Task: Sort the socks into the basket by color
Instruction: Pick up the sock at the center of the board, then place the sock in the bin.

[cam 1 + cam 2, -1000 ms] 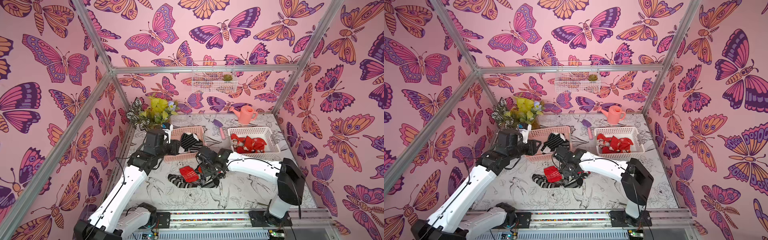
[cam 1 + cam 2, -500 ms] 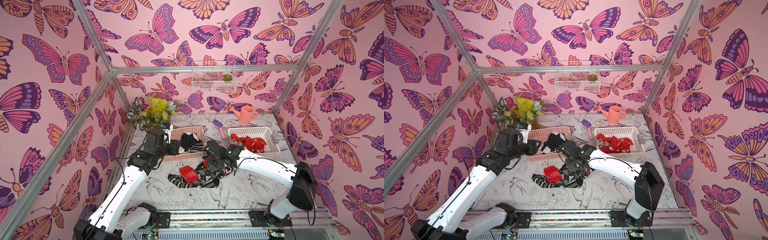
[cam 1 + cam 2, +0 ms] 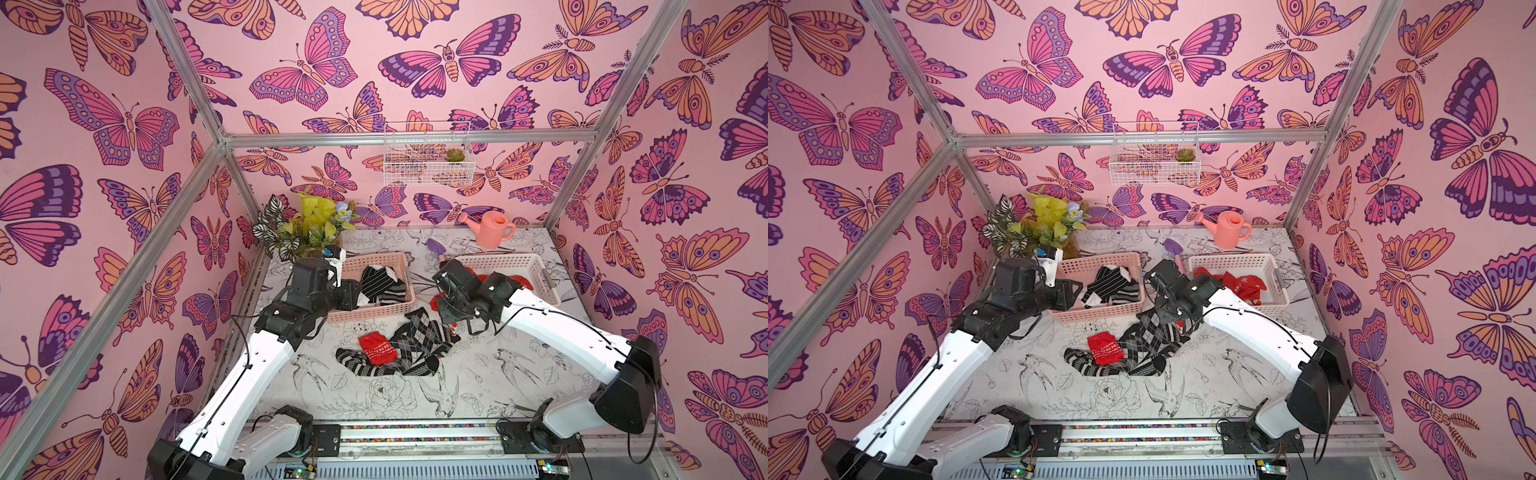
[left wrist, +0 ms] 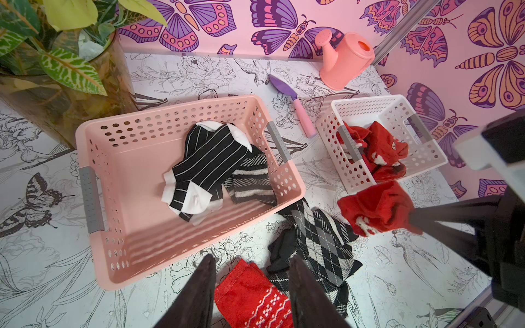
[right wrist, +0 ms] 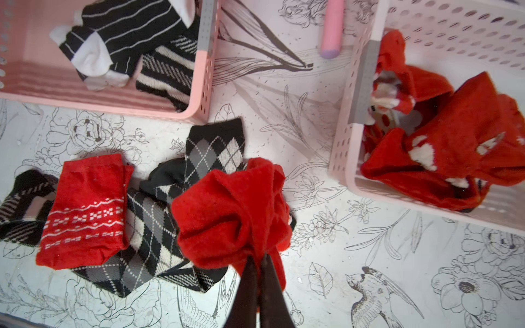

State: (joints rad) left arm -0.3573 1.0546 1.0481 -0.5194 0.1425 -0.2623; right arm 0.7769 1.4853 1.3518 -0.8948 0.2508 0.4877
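Right gripper [image 5: 257,261]: fingers pinched tight on a bunched red sock [image 5: 227,210], held between the pink basket [image 4: 93,136] and the white basket [image 4: 366,102], apparently clear of the table [image 3: 519,374].

Left gripper [image 4: 252,258]: fingers moderately apart and empty, near the pink basket's edge.

On the table, a red patterned sock [image 4: 250,295] overlaps an argyle sock [image 4: 321,241] and a striped sock [image 3: 353,361].

Black-and-white socks [image 4: 210,159] lie in the pink basket, and red socks [image 4: 380,150] in the white.

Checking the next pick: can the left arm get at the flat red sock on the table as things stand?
Probably yes. The flat red sock lies uncovered, the left pincer stands open close by, and the right pincer, shut on a bunched red sock, hangs clear to one side.
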